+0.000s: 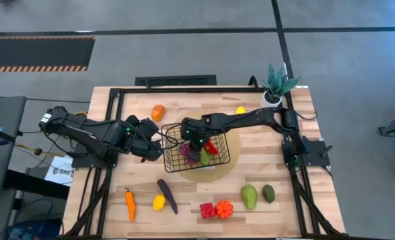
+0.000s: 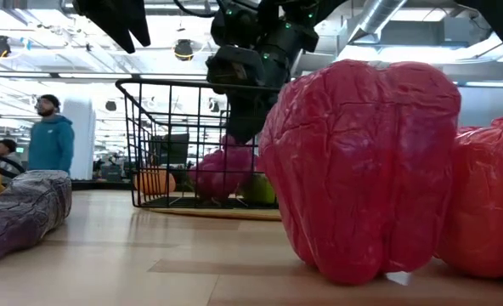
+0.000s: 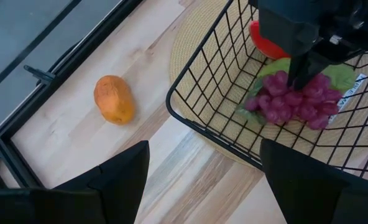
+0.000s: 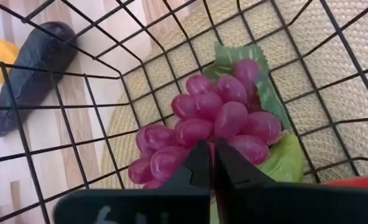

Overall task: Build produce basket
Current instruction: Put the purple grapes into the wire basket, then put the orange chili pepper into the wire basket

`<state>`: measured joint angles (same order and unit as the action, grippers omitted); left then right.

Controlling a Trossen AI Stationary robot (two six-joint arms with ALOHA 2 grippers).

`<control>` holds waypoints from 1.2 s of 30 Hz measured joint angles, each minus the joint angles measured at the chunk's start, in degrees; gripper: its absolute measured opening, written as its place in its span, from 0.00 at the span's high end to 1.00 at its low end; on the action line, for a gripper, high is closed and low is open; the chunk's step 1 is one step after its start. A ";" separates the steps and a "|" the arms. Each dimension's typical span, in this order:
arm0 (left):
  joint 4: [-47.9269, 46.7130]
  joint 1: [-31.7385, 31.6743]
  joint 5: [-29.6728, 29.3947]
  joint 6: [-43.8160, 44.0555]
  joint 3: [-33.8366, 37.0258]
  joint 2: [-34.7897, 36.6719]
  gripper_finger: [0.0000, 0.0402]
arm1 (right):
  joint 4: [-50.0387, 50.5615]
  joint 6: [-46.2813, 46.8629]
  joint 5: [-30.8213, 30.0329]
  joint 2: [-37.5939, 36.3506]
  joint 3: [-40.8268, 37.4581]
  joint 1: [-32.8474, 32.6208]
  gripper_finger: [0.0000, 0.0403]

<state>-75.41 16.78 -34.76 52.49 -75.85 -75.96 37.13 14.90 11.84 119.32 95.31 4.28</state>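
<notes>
The black wire basket (image 1: pixel 221 160) stands on a round tan mat in the middle of the table. Inside it lie a purple grape bunch (image 4: pixel 215 121) with green leaves and a red piece of produce (image 3: pixel 265 40). My right gripper (image 4: pixel 212 163) reaches down into the basket from the table's right side, shut over the grapes. My left gripper (image 3: pixel 202 180) hovers open just outside the basket's left wall (image 3: pixel 209 99). An orange (image 3: pixel 114 98) piece of produce lies on the wood nearby, toward the far edge. My right gripper comes from above, pointing down, with both fingers (image 4: pixel 196 165) closed together at the top of the grape bunch (image 4: pixel 202 134). The fingertips hide which part they pinch. The bunch lies on the basket's floor (image 2: pixel 222 174).
Along the near edge lie a carrot (image 1: pixel 129 203), a lemon (image 1: pixel 159 202), an eggplant (image 1: pixel 167 195), a red pepper (image 1: pixel 207 210), an orange pepper (image 1: pixel 224 209) and two avocados (image 1: pixel 249 197). Another lemon (image 1: pixel 241 110) and a potted plant (image 1: pixel 277 83) are at the far right. A person (image 2: pixel 52 136) stands in the room behind.
</notes>
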 joint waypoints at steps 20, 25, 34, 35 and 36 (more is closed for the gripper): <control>0.02 0.00 0.02 -0.45 0.00 0.01 0.27 | 11.28 0.06 0.11 -3.63 5.20 -0.19 0.53; 0.21 0.00 -0.02 -1.05 -0.02 0.02 0.27 | 27.86 -0.20 0.32 -4.60 12.85 0.17 0.50; 0.32 0.00 0.04 -1.43 -0.02 0.00 0.27 | 53.02 8.33 0.24 -4.86 17.79 -4.73 0.53; 0.33 0.02 0.04 -1.92 -0.02 0.00 0.27 | 52.89 9.50 0.25 -4.86 17.43 -5.87 0.53; 0.33 0.02 0.06 -2.49 -0.02 0.01 0.27 | 52.79 10.59 0.43 -5.02 17.24 -6.98 0.54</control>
<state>-75.08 16.80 -34.71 50.00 -75.88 -75.96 89.93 25.49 12.27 114.30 112.55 -2.70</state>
